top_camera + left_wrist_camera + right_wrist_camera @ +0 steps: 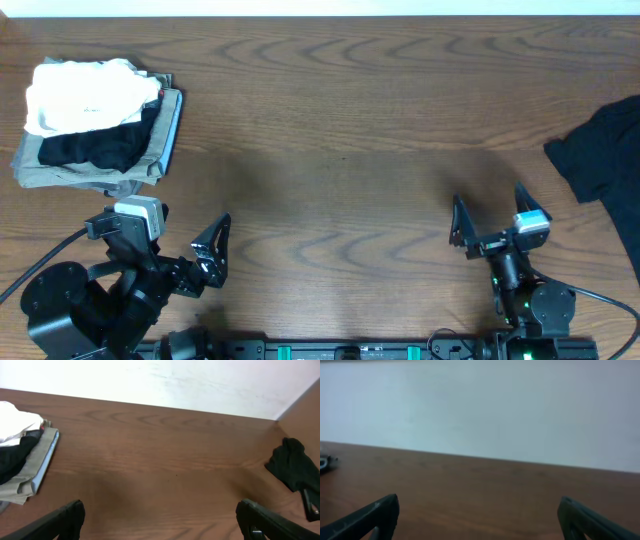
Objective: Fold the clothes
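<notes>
Both arms hang with jaws spread wide and empty over the wooden table (340,120). The black garment (600,150) lies crumpled, partly cut off at the overhead view's right edge. The right gripper (488,197) hovers near it, on the robot's side, while the left gripper (217,250) sits well apart from it. Farthest from the garment is the stack (60,178), with a white T-shirt (85,90) bunched on top. The likely step in hand is drawing the garment to mid-table. This calls for pinching a single edge layer, then spreading it flat with both grippers before any fold.
</notes>
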You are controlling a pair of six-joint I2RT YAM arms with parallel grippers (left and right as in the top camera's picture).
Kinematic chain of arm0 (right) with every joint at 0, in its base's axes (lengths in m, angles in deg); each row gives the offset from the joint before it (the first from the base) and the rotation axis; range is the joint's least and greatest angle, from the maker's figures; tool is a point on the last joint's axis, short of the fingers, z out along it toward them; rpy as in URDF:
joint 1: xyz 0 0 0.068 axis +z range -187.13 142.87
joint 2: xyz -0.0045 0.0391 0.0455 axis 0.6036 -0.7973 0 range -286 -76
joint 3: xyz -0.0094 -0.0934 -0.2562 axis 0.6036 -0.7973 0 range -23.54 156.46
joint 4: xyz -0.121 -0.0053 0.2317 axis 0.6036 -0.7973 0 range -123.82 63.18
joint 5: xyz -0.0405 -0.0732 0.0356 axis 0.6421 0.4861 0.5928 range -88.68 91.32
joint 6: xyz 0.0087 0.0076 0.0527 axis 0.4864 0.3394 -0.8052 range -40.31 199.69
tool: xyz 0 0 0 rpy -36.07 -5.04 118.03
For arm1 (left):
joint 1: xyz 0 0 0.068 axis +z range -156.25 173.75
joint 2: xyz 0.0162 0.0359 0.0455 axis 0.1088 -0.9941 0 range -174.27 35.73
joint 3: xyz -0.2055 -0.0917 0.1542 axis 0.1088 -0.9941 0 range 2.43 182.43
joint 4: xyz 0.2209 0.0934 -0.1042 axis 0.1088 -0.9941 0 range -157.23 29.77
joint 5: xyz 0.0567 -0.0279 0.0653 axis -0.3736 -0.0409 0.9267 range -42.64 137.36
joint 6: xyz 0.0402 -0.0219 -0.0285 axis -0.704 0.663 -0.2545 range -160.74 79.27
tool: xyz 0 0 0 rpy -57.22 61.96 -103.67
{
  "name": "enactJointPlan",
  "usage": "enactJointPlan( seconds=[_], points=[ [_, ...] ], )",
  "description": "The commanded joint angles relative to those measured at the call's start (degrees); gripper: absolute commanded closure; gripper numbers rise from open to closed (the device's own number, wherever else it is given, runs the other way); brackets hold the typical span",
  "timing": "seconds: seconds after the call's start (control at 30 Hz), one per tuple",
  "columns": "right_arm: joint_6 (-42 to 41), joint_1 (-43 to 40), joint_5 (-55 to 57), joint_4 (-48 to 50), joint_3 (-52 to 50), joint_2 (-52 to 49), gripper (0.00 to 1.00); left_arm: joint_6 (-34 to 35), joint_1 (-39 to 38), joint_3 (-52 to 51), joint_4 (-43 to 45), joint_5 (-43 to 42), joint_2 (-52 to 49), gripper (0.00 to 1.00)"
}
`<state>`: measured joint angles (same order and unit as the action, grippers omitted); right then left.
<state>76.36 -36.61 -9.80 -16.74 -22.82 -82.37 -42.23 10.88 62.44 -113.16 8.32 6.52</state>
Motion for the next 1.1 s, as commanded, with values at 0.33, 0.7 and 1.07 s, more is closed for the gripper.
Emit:
enactJointPlan(
  seconds=[0.33, 0.7, 1.07],
  points=[
    [2.99, -6.10, 4.33, -12.52, -0.39, 6.08, 0.01, -0.35, -0.22, -0.02, 0.02, -0.61, -0.11, 0.02],
    [2.99, -6.12, 6.19, -13.97, -0.39, 6.08, 0.01, -0.35, -0.22, 0.00, 0.02, -0.61, -0.11, 0.02],
    [2.99, -6.12, 6.16, -13.97, -0.39, 6.05, 0.01, -0.35, -0.22, -0.02, 0.02, -0.61, -0.11, 0.02]
  ],
)
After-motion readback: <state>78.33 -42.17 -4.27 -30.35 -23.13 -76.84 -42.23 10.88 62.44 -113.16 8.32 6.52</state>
